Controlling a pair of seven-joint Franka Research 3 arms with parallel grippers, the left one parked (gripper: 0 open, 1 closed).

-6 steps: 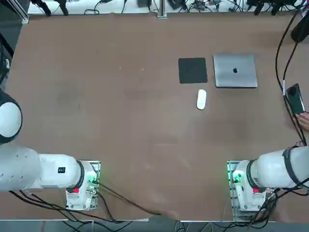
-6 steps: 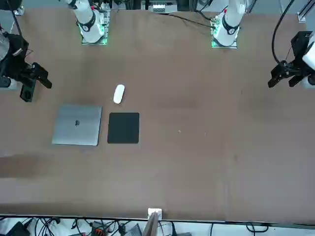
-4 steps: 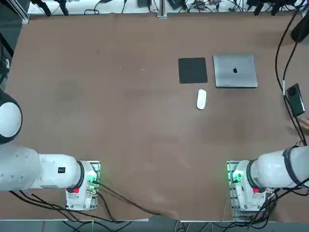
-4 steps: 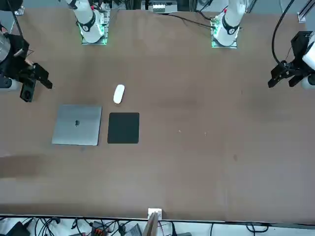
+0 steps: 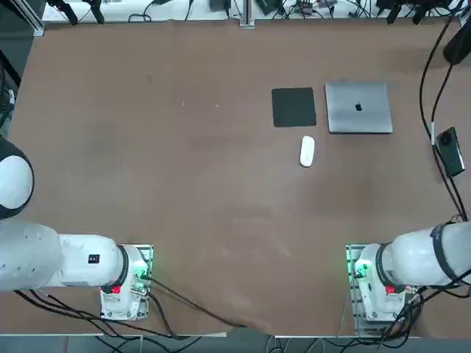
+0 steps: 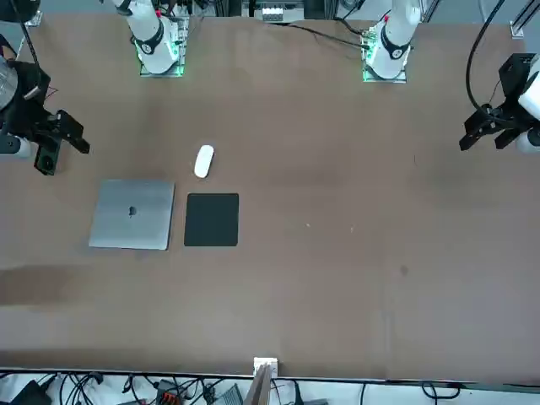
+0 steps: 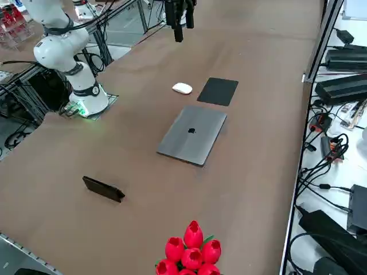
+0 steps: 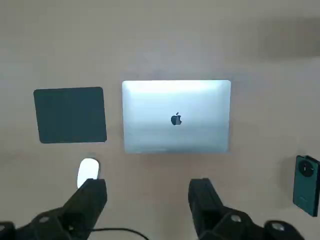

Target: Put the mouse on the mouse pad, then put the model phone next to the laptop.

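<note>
Right hand (image 8: 147, 192) spread and empty above the table, mouse (image 8: 88, 172) far below the fingers, untouched.

The right arm (image 5: 423, 257) is glossy white with a black band and black cables, its base (image 5: 366, 283) lit green with a red mark, and its right gripper (image 8: 147, 200) has black fingers.
</note>
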